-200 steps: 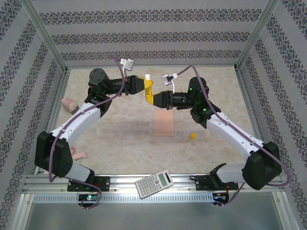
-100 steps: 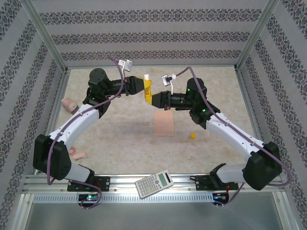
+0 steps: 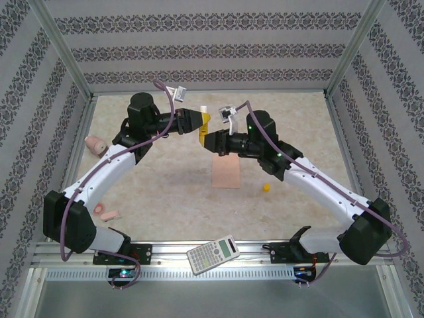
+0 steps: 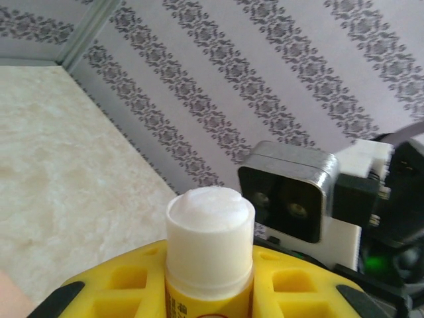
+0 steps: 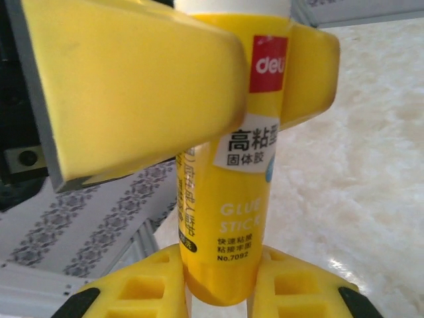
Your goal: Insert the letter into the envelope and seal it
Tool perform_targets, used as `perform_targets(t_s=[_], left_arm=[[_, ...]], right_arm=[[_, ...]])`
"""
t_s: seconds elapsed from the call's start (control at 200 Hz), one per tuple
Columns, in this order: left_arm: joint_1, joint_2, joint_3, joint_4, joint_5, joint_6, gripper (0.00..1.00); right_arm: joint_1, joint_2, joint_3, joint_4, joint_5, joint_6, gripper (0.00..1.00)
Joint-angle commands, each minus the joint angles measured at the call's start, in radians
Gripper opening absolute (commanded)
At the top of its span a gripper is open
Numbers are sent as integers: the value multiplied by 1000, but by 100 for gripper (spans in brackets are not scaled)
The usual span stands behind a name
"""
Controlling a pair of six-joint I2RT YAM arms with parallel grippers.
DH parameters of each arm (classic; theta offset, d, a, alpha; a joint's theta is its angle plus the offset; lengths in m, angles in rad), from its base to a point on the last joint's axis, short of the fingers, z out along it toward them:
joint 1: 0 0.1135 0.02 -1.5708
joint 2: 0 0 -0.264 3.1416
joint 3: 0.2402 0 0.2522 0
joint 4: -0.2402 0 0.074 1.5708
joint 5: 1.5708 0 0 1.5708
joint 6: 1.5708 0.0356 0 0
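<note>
1. The left claw (image 3: 204,124) is clamped tight on the upper body of a yellow Deli glue stick (image 5: 232,192). It holds the stick upright in the air, white top above the fingers.
2. The right claw (image 5: 218,265) sits just beneath the left one. Its yellow fingers (image 5: 136,291) are narrowed onto the stick's base, one against each side.
3. The envelope (image 3: 225,175) lies flat on the table (image 3: 165,185) under both claws, its far end hidden by the right claw.
4. A calculator (image 3: 213,254) rests well nearer, on the rail at the table's near edge.
</note>
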Motion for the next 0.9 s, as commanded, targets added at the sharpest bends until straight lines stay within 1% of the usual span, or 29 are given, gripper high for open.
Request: perform_targets(t_s=[0.0,0.115,0.31,0.405,0.43,0.48,0.535,0.615,0.645,0.719,0.804,0.894], left_arm=[[-51,-17,27,-130,-78,73,0],[-57,-13,21,-134,-88,70,0],[-62,-12,21,-145,-96,76,0],[-62,-13,26,-160,-104,86,0],[-63,-13,26,-163,-105,88,0],[-63,-14,28,-165,-103,97,0],[-62,-16,35,-181,-97,115,0],[-58,-19,52,-204,-73,152,0],[-56,-19,61,-213,-62,170,0],[-44,-18,84,-241,-24,217,0],[-19,-13,104,-280,16,275,0],[11,-4,115,-310,58,319,0]], right_arm=[[51,0,40,1,129,-56,20],[65,10,40,-1,171,-59,20],[68,7,49,-22,199,-73,21],[68,-1,49,-37,222,-77,23],[68,-2,52,-42,225,-80,25],[68,-12,48,-46,237,-81,33],[65,-29,42,-48,247,-85,40],[42,-52,55,-98,233,-89,57],[28,-61,61,-122,221,-84,62],[-13,-91,65,-187,204,-68,67],[-61,-142,57,-236,174,-58,69],[-107,-195,56,-312,157,-61,75]])
